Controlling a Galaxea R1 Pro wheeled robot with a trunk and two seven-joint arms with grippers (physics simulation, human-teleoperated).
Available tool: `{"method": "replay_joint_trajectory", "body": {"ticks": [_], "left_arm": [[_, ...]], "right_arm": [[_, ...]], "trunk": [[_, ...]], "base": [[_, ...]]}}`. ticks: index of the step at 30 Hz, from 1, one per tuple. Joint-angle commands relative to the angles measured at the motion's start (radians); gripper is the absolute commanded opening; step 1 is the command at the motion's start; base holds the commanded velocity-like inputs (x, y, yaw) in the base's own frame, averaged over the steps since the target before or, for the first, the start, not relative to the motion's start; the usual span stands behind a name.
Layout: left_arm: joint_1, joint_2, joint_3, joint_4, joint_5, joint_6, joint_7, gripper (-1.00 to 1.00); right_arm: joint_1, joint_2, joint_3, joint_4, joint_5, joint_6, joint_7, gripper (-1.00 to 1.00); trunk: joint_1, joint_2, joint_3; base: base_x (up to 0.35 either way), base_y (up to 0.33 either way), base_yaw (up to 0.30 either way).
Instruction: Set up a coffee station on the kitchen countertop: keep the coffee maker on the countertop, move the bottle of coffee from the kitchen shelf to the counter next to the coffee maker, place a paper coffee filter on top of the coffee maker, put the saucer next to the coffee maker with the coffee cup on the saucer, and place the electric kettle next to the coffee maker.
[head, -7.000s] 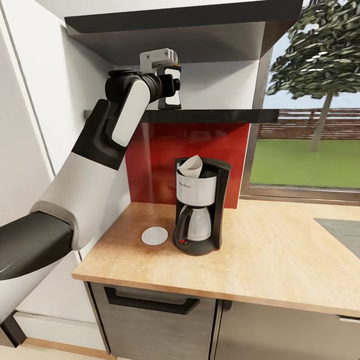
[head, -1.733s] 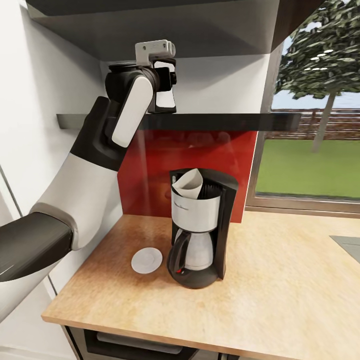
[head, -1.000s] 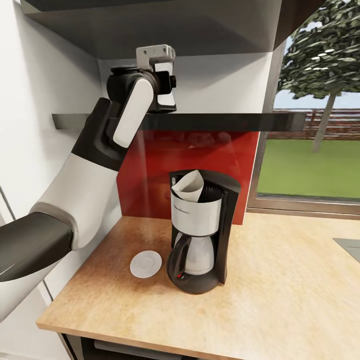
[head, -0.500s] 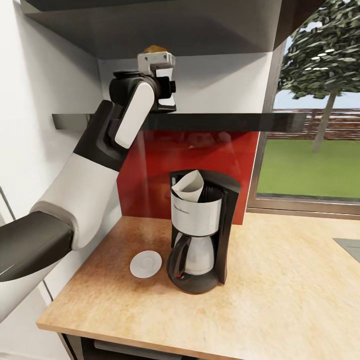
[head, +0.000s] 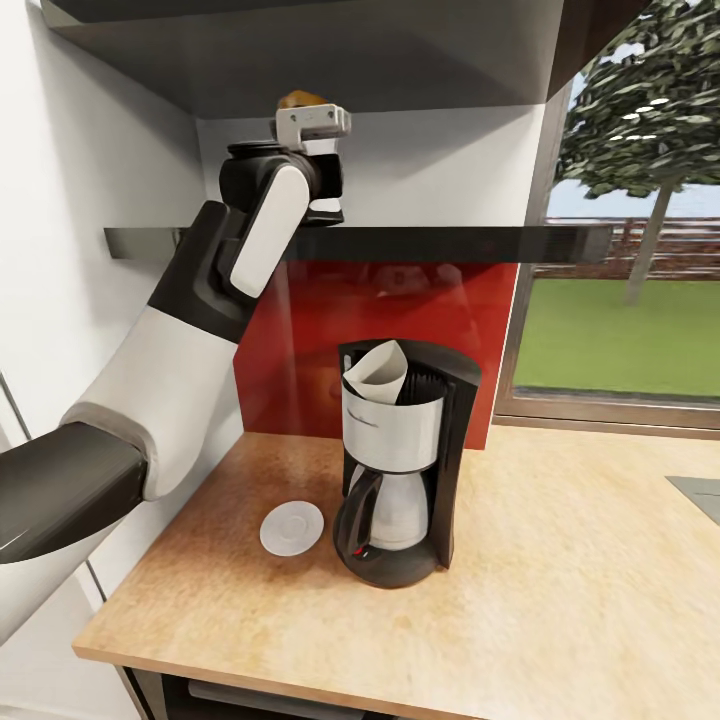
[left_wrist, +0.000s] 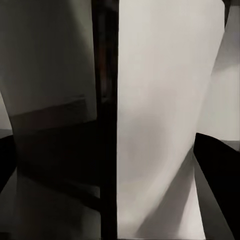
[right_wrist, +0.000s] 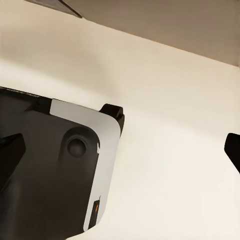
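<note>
My left arm reaches up onto the dark kitchen shelf (head: 450, 243). My left gripper (head: 322, 195) is at the bottle of coffee, whose brown cap (head: 300, 100) peeks above the wrist. In the left wrist view the bottle's white label (left_wrist: 160, 110) is very close, between my left gripper's (left_wrist: 110, 162) wide-apart fingers (left_wrist: 215, 165); the gripper is closed on it. Below, the black and steel coffee maker (head: 400, 460) stands on the countertop (head: 560, 580) with a paper filter (head: 375, 372) in its top. A white saucer (head: 291, 527) lies just left of it. My right gripper (right_wrist: 120, 150) is open and holds nothing.
A red backsplash (head: 400, 310) and a white wall close the counter's back and left. A window (head: 630, 300) is at the right, and a hob corner (head: 700, 490) at the far right. An upper shelf (head: 350, 50) hangs low over the bottle. A black and white robot part (right_wrist: 55, 170) lies under the right wrist.
Since 7 s ago the camera has come closer to the counter. In the last second my left wrist barely moved at the bottle, and the brown cap stayed in sight above it.
</note>
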Motion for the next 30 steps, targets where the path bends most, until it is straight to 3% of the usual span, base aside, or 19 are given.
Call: {"method": "replay_joint_trajectory", "body": {"ticks": [1,14,30], "left_arm": [[-0.001,0.000,-0.001,-0.001,0.010,0.001,0.009,-1.00],[-0.001,0.000,-0.006,-0.028,0.011,0.002,0.009,-1.00],[-0.001,0.000,-0.005,-0.125,0.010,0.043,0.009,-1.00]], "right_arm": [[-0.002,0.000,0.009,0.004,-0.008,-0.008,0.004,1.00],[-0.002,0.000,0.009,0.004,-0.008,-0.008,0.004,1.00],[-0.002,0.000,0.009,0.004,-0.008,-0.008,0.004,1.00]], "trunk": [[0.000,-0.001,-0.001],[0.000,-0.001,-0.001],[0.000,-0.001,-0.001]], "base": [[0.000,0.000,0.000],[0.000,0.000,0.000],[-0.006,0.000,0.000]]}}
